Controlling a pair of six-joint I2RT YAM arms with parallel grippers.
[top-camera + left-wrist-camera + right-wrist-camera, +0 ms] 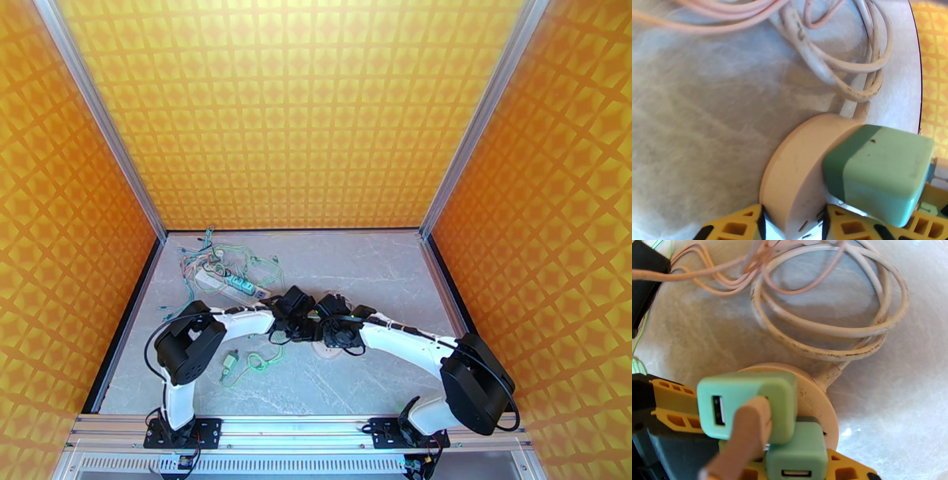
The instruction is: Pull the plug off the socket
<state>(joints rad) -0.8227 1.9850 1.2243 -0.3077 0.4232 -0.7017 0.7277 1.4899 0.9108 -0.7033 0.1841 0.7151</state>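
- Gripping stage: the left pincer (794, 227) clamps the round socket (794, 165) by its rim; the right pincer (796, 461) seems clamped on a green charger plug (800, 445) seated in the socket.
- Next: pull the plug straight off while the socket is pinned.
- A grey marbled counter (379, 268) lies under the socket, with orange patterned walls (292, 103) beyond.

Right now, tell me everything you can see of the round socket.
The round socket is a flat beige disc, plastic by its look, over the marbled grey table. A dirty white cord leaves its rim and coils behind. An upper green plug and a lower green plug sit on its face. The left gripper clasps its rim between yellow fingers.
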